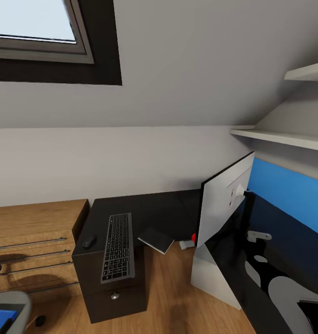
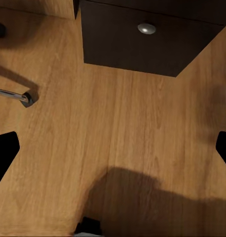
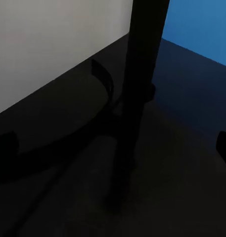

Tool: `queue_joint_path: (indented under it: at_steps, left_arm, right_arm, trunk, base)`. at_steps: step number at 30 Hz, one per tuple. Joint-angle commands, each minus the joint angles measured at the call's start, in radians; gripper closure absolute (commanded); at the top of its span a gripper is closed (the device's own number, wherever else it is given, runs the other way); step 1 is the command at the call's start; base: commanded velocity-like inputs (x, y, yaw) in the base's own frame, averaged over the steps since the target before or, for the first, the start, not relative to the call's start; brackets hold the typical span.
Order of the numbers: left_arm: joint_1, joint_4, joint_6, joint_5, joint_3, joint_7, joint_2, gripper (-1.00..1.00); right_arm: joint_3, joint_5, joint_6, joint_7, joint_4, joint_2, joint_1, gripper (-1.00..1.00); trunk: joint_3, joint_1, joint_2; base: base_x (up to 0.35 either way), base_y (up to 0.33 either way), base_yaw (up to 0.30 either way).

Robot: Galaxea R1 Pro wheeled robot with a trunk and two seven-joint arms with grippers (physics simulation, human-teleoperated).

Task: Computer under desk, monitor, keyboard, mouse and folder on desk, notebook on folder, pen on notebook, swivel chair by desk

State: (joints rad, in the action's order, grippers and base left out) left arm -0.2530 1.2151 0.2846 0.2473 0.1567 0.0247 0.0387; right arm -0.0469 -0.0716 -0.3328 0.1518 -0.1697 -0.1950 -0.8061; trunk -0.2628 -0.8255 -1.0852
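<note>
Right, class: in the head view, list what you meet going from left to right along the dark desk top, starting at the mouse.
mouse → keyboard → notebook → monitor. All four are on the desk.

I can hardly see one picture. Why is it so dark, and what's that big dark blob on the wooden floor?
Right wrist view: dim because the glossy black desk and monitor stand take up most of it. Left wrist view: bright; the blob is a soft shadow on the floor. Head view: evenly lit, with my white-and-black right arm over the desk.
</note>
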Motion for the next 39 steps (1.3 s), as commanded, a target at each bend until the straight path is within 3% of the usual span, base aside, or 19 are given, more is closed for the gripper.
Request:
queue_joint_path:
  at_steps: [1,5,16,19,22,25,27,28,29,32,33,35,38,39]
  left_arm:
    - [0.0,0.002,0.013,0.01,0.0,0.003,0.0,-1.0]
    - [0.0,0.002,0.046,0.01,0.0,0.003,0.002,-1.0]
    - [0.002,-0.002,0.067,0.011,-0.002,0.13,-0.001,-1.0]
    - [0.025,-0.032,0.113,0.012,-0.002,0.141,-0.001,-1.0]
    - [0.074,-0.1,0.169,0.012,-0.002,0.144,-0.001,-1.0]
    - [0.174,-0.271,0.2,0.012,-0.002,0.145,0.001,-1.0]
    - [0.296,-0.498,0.195,0.011,-0.002,0.145,0.005,-1.0]
    - [0.32,-0.544,0.187,0.011,-0.002,0.145,0.005,-1.0]
    - [0.417,-0.725,0.105,0.01,-0.003,0.145,0.007,-1.0]
    - [0.455,-0.806,0.02,0.01,-0.003,0.145,0.007,-1.0]
    - [0.466,-0.846,-0.045,0.01,-0.003,0.142,0.015,-1.0]
    - [0.469,-0.866,-0.091,0.01,-0.003,0.14,0.024,-1.0]
    - [0.473,-0.925,-0.282,0.009,-0.004,0.136,0.036,-1.0]
    - [0.473,-0.933,-0.317,0.009,-0.005,0.135,0.037,-1.0]
  right_arm:
    - [-0.002,-0.008,-0.005,-0.003,0.001,0.0,-0.001,-1.0]
    - [-0.002,-0.008,-0.006,-0.003,0.001,0.0,-0.001,-1.0]
    - [-0.004,-0.008,-0.008,-0.003,0.001,-0.001,-0.001,-1.0]
    - [-0.005,-0.009,-0.007,-0.002,0.001,-0.001,-0.001,-1.0]
    - [-0.006,-0.009,-0.007,-0.002,0.001,-0.001,0.0,-1.0]
    - [-0.006,-0.01,-0.006,-0.001,0.0,-0.001,-0.001,-1.0]
    - [-0.007,-0.011,-0.004,-0.001,0.0,-0.005,-0.001,-1.0]
    - [-0.007,-0.011,-0.004,-0.001,0.0,-0.007,-0.001,-1.0]
    - [-0.008,-0.018,-0.004,-0.001,-0.001,-0.021,-0.001,-1.0]
    - [-0.008,-0.042,-0.005,-0.003,-0.001,-0.039,-0.001,-1.0]
    - [-0.008,-0.079,-0.006,-0.005,-0.001,-0.051,-0.001,-1.0]
    - [-0.008,-0.094,-0.006,-0.006,-0.001,-0.054,-0.001,-1.0]
    - [-0.007,-0.115,-0.006,-0.007,-0.002,-0.056,-0.001,-1.0]
    - [-0.007,-0.117,-0.007,-0.007,-0.002,-0.056,0.0,-1.0]
  trunk:
    - [-0.001,0.0,-0.001]
    - [-0.001,0.0,-0.001]
    - [-0.001,0.0,-0.001]
    - [-0.001,0.0,-0.001]
    - [-0.001,0.0,-0.001]
    - [-0.001,0.0,-0.001]
    - [-0.001,0.0,-0.001]
    - [-0.001,0.0,-0.001]
    - [-0.001,0.0,-0.001]
    - [-0.001,0.0,-0.001]
    - [-0.001,0.0,-0.001]
    - [-0.001,0.0,-0.001]
    - [-0.001,0.0,-0.001]
    - [-0.001,0.0,-0.001]
  base:
    - [0.0,0.0,0.0]
    - [0.0,0.0,0.0]
    - [0.0,0.0,0.0]
    - [0.0,0.0,0.0]
    - [0.0,0.0,0.0]
    - [0.0,0.0,0.0]
    - [0.0,0.0,0.0]
    - [0.0,0.0,0.0]
    - [0.0,0.0,0.0]
    - [0.0,0.0,0.0]
    - [0.0,0.0,0.0]
    - [0.0,0.0,0.0]
    - [0.0,0.0,0.0]
    - [0.0,0.0,0.0]
